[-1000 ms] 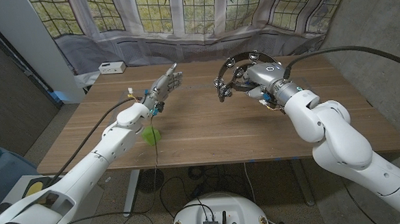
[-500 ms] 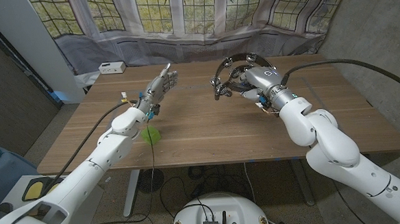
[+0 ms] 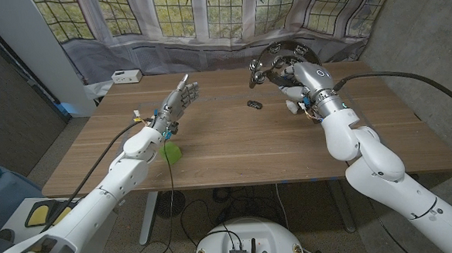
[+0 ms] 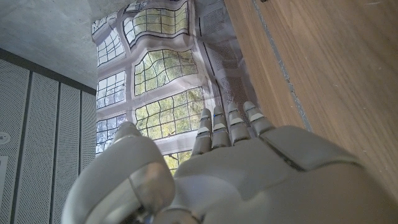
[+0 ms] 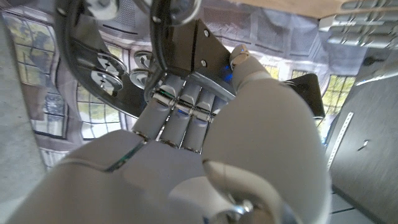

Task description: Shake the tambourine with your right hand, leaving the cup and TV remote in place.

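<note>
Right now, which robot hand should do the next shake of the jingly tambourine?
The right hand. It already grips the tambourine, lifted above the far side of the table. The left hand holds nothing, fingers straight, well off to the other side.

Wooden table (image 3: pixel 235 149) with small dark object (image 3: pixel 254 104), perhaps a remote.

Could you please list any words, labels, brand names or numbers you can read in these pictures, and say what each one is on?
None can be read.
The white box at the table's far left corner: any marking too small to tell.
The tambourine in the right hand, the left hand: no lettering shows.
</note>
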`<state>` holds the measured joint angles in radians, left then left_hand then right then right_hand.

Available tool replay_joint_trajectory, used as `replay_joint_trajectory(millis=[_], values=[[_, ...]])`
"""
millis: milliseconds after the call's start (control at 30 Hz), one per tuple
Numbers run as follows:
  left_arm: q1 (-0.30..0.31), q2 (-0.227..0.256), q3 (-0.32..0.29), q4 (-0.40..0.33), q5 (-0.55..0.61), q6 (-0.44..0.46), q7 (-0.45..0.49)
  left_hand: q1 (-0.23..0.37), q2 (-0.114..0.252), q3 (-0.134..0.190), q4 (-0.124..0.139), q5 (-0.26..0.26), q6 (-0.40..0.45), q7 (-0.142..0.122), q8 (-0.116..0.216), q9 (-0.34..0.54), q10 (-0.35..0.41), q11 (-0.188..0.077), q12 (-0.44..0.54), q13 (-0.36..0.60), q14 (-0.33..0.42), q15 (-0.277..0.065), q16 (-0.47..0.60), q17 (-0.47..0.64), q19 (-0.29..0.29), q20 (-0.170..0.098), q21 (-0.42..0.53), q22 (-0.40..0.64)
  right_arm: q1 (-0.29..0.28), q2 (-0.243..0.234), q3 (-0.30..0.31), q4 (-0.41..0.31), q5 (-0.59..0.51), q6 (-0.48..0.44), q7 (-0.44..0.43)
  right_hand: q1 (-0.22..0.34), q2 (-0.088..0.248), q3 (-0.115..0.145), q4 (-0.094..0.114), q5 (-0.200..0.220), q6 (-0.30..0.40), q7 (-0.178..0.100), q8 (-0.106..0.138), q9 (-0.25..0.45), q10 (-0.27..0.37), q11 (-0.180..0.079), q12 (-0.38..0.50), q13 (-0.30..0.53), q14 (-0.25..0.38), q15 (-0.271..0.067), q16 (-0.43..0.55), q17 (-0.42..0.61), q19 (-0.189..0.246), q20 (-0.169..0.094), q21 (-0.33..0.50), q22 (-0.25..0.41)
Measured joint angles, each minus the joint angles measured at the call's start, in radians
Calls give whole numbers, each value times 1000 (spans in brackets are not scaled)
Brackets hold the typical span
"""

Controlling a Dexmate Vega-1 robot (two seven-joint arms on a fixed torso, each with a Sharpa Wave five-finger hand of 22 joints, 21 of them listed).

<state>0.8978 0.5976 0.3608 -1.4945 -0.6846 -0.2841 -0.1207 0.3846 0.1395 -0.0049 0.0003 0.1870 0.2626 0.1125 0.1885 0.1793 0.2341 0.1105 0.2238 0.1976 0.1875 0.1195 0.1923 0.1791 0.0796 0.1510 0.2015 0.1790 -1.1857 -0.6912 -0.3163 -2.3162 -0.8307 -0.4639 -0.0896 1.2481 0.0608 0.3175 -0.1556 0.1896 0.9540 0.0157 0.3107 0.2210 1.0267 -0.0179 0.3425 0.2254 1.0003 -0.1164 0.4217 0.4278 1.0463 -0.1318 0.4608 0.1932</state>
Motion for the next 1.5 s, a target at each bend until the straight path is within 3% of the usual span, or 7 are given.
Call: replay_joint_trajectory(millis=[100, 433, 667, 700, 800, 933, 1500], values=[[9, -7, -5, 16, -4, -10, -7, 0, 0, 0, 0, -2, 0, 0, 0, 0, 0, 0, 0, 0, 0, 0, 0, 0, 0, 0, 0, 0, -11, 12, 41, 20, 174, 53, -145, 0, 0, 0, 0, 4, 0, 0, -2, 0, 0, 0, -3, 6, 0, 0, 0, 2, 0, 0, 3, 0], [14, -9, -9, 19, -7, -28, -15, 0, 0, 0, 0, -2, 0, 0, 0, 0, 0, 0, -6, 0, 0, 0, 0, 0, 0, 0, 0, 0, -42, 64, 195, 155, 468, 282, -245, 0, 0, 0, 0, 4, 0, 0, -6, 0, 0, 0, -4, 6, 0, 0, -8, 6, -9, -2, 8, -1], [15, -9, -9, 18, -6, -28, -13, 0, 0, 0, 0, -2, 0, 0, 0, 0, 0, 0, -6, 0, 0, 0, 0, 0, 0, 0, 0, 0, -35, 130, 253, 310, 507, 316, -250, 0, 0, 0, 0, 4, -4, -4, -10, 0, 0, 0, -4, 6, 0, 0, -10, 12, -18, 0, 8, -3], [16, -6, -10, 9, -5, -28, -12, 0, 0, 0, 0, -2, 0, 0, 0, 0, 0, 0, -6, 0, 0, 0, 0, 0, 0, 0, 0, 0, -32, 139, 258, 331, 712, 508, -221, 0, 0, 0, 0, 4, -4, -4, -10, 0, 0, 0, -4, 6, 0, 0, -11, 12, -18, 0, 8, -3], [16, -6, -10, 9, -4, -28, -9, 0, 0, 0, 0, -2, 0, 0, 0, 0, 5, -5, -6, 0, 0, 0, 0, 0, -1, 5, 0, 0, -17, 175, 275, 407, 712, 508, -221, 0, 0, 0, 0, 4, -4, -4, -11, 0, -1, 0, -4, 6, 0, 0, -12, 12, -21, -4, 8, -3], [17, -4, -10, 3, -3, -25, -6, 0, 0, 0, 0, -2, 0, 0, 0, 0, 5, -5, -6, 0, 0, 0, 0, 0, 1, 7, 0, 0, 5, 222, 289, 494, 979, 769, -70, 0, 0, -5, 3, 3, -4, -4, -14, 0, -4, -3, -4, 9, 0, 0, -12, 12, -21, -4, 14, -4], [15, -13, -6, 14, -6, -21, -7, 0, 0, 0, 0, -2, 0, 0, 0, 0, 5, -5, -6, 0, 0, 0, 0, 0, 1, 7, 0, 0, 64, 439, 373, 658, 1520, 959, 196, 0, 0, -7, 2, 0, -13, -13, -16, -1, -15, -14, -11, 10, 0, 0, -23, 17, -34, -13, 22, -4]])
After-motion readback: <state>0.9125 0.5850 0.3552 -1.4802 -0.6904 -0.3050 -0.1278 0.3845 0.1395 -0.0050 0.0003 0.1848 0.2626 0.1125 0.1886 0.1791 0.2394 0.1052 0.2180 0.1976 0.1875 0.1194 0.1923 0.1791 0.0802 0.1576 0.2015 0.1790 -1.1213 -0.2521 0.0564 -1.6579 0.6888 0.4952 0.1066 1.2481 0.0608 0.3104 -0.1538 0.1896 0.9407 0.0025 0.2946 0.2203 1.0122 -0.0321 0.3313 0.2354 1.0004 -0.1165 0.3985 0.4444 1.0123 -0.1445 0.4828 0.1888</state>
